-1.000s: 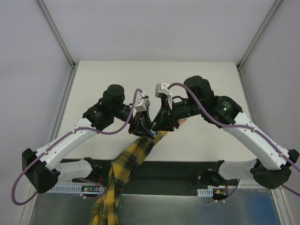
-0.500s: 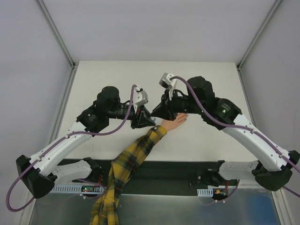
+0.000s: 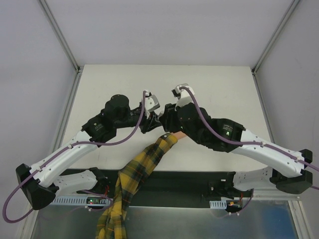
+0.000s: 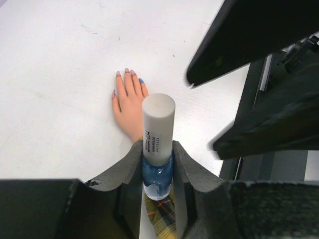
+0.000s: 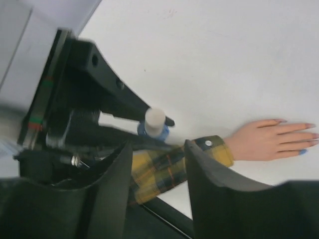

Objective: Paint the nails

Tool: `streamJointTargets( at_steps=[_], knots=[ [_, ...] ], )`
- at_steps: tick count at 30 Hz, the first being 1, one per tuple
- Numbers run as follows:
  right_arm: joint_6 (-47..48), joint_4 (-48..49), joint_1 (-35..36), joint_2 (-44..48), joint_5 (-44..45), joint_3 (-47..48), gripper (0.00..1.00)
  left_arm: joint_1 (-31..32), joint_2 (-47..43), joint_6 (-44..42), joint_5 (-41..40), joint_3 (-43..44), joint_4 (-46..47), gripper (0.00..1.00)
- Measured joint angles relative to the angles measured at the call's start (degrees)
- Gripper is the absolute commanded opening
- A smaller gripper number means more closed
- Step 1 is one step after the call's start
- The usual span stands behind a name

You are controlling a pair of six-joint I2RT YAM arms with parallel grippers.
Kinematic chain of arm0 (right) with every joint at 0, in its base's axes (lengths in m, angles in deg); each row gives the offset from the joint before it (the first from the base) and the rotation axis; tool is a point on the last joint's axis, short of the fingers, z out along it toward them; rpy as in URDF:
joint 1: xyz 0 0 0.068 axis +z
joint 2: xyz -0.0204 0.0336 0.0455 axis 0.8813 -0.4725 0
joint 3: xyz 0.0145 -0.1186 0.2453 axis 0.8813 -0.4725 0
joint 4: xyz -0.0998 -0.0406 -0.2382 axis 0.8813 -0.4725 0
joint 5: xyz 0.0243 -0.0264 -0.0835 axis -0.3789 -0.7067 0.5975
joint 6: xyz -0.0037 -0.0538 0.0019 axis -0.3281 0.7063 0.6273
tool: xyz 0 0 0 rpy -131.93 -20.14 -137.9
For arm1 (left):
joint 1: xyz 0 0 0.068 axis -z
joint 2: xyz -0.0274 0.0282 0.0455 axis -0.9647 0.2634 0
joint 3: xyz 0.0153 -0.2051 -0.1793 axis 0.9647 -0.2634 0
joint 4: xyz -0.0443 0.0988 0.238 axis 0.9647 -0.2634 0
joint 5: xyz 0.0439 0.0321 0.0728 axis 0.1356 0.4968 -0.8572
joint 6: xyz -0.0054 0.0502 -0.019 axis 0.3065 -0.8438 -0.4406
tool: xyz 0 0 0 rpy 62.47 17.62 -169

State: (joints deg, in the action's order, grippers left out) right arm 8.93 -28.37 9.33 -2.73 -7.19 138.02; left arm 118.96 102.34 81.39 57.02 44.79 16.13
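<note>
Nails (image 4: 126,71) tip the fingers of a peach hand (image 4: 128,102) that lies palm down on the white tabletop (image 4: 60,74). In the left wrist view the fingers are spread and point toward 12 o'clock. The nail at the 1 o'clock end of the row is tinted blue and the others look pale pink, so by my judgement most of the painting is not yet done. Flat and splayed, the hand gives each nail an open upper face for a brush to reach.

The left claw (image 4: 158,164) is clamped on the polish bottle (image 4: 157,178). Its two pads squeeze the blue glass from 9 and 3 o'clock, and the white cap (image 4: 158,119) stands free above them. Gripping low on the glass leaves the whole cap exposed, which suits a second claw taking hold of it and twisting it off.

The right claw (image 5: 158,149) has its fingers apart with nothing between them. In its own view the bottle sits at 12 o'clock just beyond the gap, the plaid sleeve (image 5: 164,167) shows through the gap, and the hand's fingers reach toward 3 o'clock. From above, the sleeve runs from 7 o'clock up toward 1 o'clock and ends where the two wrists meet; the right arm hides most of the hand there.

The likely next step is to line the open claw up over the cap. The risk is knocking the bottle askew or pressing down on the hand beneath.
</note>
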Motion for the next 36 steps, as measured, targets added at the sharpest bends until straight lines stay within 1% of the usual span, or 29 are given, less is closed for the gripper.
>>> streamJointTargets(
  at_steps=[1,2,3,5,8,12,13,16,19,20,23,25,28,29,30,32,34,36],
  knots=[
    [0.8,-0.7,0.2,0.6,0.0,0.0,0.61,-0.1,0.0,-0.2,-0.2,0.0,0.0,0.0],
    [2.1,-1.4,0.4,1.5,-0.3,0.0,0.68,-0.8,0.0,-0.5,0.3,0.0,0.0,0.0],
    [3.7,-1.8,0.4,2.7,-0.8,-0.1,0.7,-1.0,0.0,-0.6,1.2,0.0,-0.1,0.0],
    [7.6,-2.3,-0.2,5.7,-3.3,-0.2,0.72,-1.1,-0.2,-0.8,4.3,0.0,0.0,0.0],
    [13.3,-2.5,-3.9,10.6,-11.5,-0.4,0.73,-1.1,-0.4,-0.9,10.2,0.0,0.0,0.0],
    [19.6,-1.9,-12.0,14.4,-30.8,-1.0,0.73,-1.1,-0.1,-0.6,22.8,0.1,0.0,0.0],
    [21.2,-1.9,-13.1,14.4,-35.6,-1.0,0.73,-1.1,0.3,-0.3,26.6,0.4,0.0,0.0],
    [25.3,-2.0,-14.5,11.8,-47.5,-1.0,0.69,-1.1,2.5,0.9,34.7,1.7,0.1,0.0],
    [28.7,-2.1,-15.3,7.4,-56.2,-1.0,0.63,-1.1,4.5,2.1,40.1,2.2,0.4,0.0],
    [29.4,-2.3,-15.6,6.3,-57.9,-1.0,0.56,-1.1,4.9,2.4,41.2,2.2,0.4,0.0],
    [31.6,-2.7,-16.1,3.5,-63.6,-1.0,0.43,-1.2,5.6,2.8,43.4,2.2,0.4,0.0],
    [32.7,-3.1,-16.6,3.0,-65.4,-1.0,0.39,-1.2,5.7,3.1,44.8,2.3,0.1,0.0],
    [33.3,-3.5,-17.4,3.0,-66.9,-1.0,0.22,-1.5,5.7,3.4,45.5,2.3,0.0,0.0],
    [33.3,-3.7,-17.6,3.0,-67.3,-1.0,0.09,-1.6,5.7,3.7,45.5,2.4,-0.2,0.0],
    [33.4,-3.8,-17.8,3.0,-68.6,-1.0,0.01,-2.1,5.7,3.8,45.0,2.4,0.0,0.0],
    [34.2,-3.3,-17.9,3.1,-68.7,-1.0,0.01,-2.6,6.0,4.1,45.7,2.5,-0.1,0.0],
    [34.1,-3.3,-18.0,3.1,-68.8,-1.0,0.01,-2.6,5.9,4.2,44.5,2.5,-0.1,0.0],
    [33.4,-3.1,-18.1,3.1,-67.4,-1.0,0.01,-2.6,5.6,4.2,41.0,2.5,-0.2,0.0]
  ],
)
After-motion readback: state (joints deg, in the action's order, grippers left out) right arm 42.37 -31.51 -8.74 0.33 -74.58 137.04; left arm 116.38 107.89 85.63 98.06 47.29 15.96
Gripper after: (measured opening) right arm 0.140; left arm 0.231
